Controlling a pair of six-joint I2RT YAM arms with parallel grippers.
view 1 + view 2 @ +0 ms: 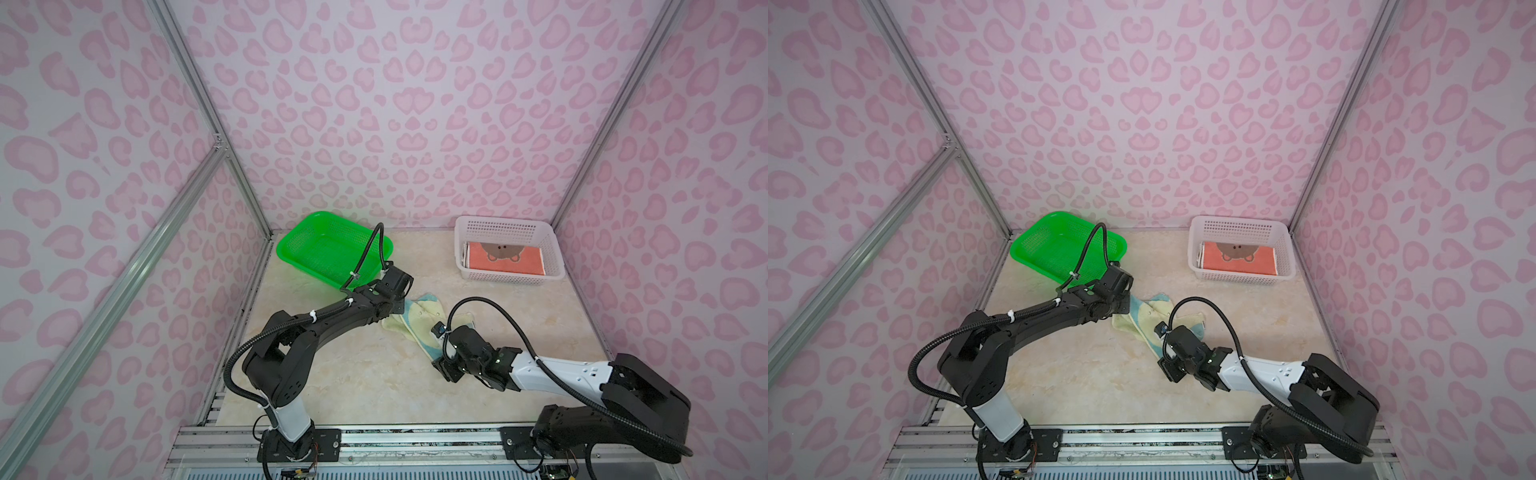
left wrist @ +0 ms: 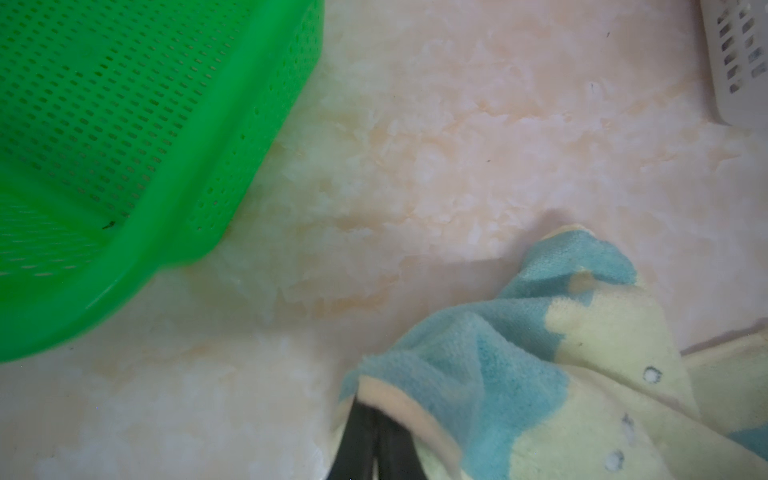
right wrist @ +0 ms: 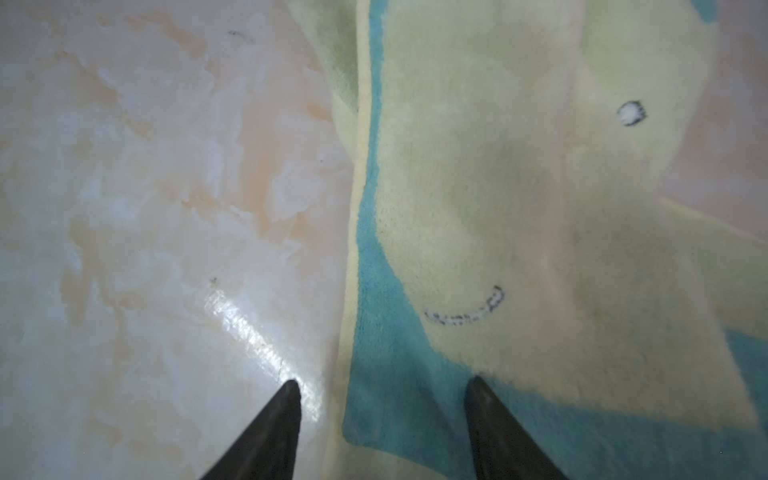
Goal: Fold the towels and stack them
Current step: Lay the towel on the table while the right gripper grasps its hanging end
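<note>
Yellow-and-teal towel (image 1: 417, 322) lies rumpled on the marble table (image 1: 353, 374), centre of both top views. My left gripper (image 2: 372, 409) has its jaws pressed together, pinching the towel's corner. My right gripper (image 3: 382, 384): jaws spread, straddling the towel's edge. Orange bear towel (image 1: 505, 261) lies folded in the white basket (image 1: 459, 237), right of centre.

The pale yellow and teal towel (image 3: 478, 187) is soft plush cloth with a short fuzzy nap and a matt look, and the orange towel (image 1: 509, 262) shows the same matt cloth. The tabletop (image 3: 145, 208) is smooth, marble-patterned and glossy, with a bright streak of glare on it. The green basket (image 2: 124, 257) is shiny perforated plastic, the white basket (image 1: 505, 226) is duller perforated plastic, and the front rail (image 1: 395, 436) is ribbed bare metal.
</note>
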